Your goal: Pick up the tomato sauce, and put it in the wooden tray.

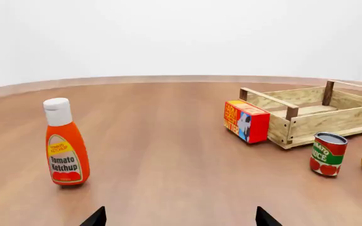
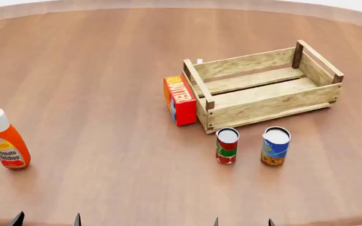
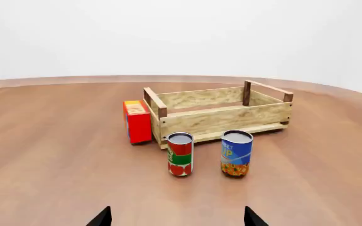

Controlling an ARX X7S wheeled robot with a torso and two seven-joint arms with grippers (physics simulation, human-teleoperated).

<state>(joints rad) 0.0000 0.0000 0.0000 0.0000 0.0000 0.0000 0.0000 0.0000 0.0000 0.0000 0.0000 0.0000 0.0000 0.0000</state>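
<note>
Red-and-green tomato sauce (image 2: 227, 145) stands upright — silver top up — near wooden tray (image 2: 266, 105).

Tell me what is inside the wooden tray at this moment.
Nothing shows inside the wooden tray: only its bare slatted floor. The tomato sauce stands outside, on the table in front of it. From the head view the near wall hides a thin strip of floor.

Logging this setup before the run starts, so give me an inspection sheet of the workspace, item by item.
Surface: brown wooden table, curved far edge.
Job's things: tomato sauce upright, just in front of the wooden tray; the tray looks empty.
Clutter: blue can beside the sauce; butter box against the tray's end; ketchup bottle far off, on the left arm's side.
Grippers: left gripper and right gripper open, holding nothing.
Cables: nothing seen.
Surroundings: plain white backdrop.
</note>
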